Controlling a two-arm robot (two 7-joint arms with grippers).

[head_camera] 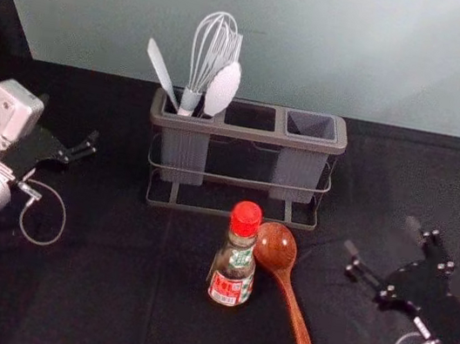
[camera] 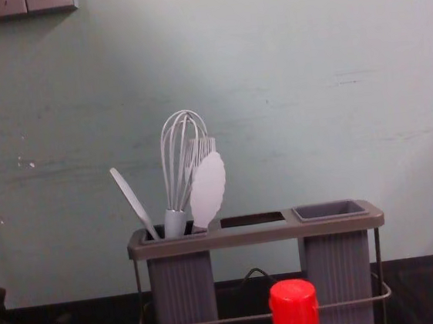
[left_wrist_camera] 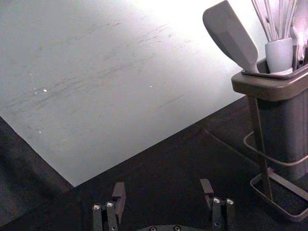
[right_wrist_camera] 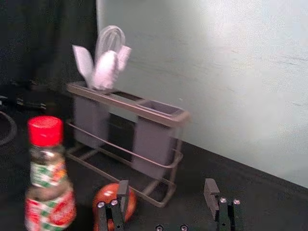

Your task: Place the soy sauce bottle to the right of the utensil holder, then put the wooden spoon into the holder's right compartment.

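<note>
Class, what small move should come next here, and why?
Probably ease the open right claw above the wooden spoon toward the soy sauce bottle: the bottle stands ungrasped in front of the holder, not yet to its right.

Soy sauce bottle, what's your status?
Left gripper open, left of holder; right gripper open, right side. Soy sauce bottle upright before holder. Wooden spoon close on its right, possibly in the way.
</note>
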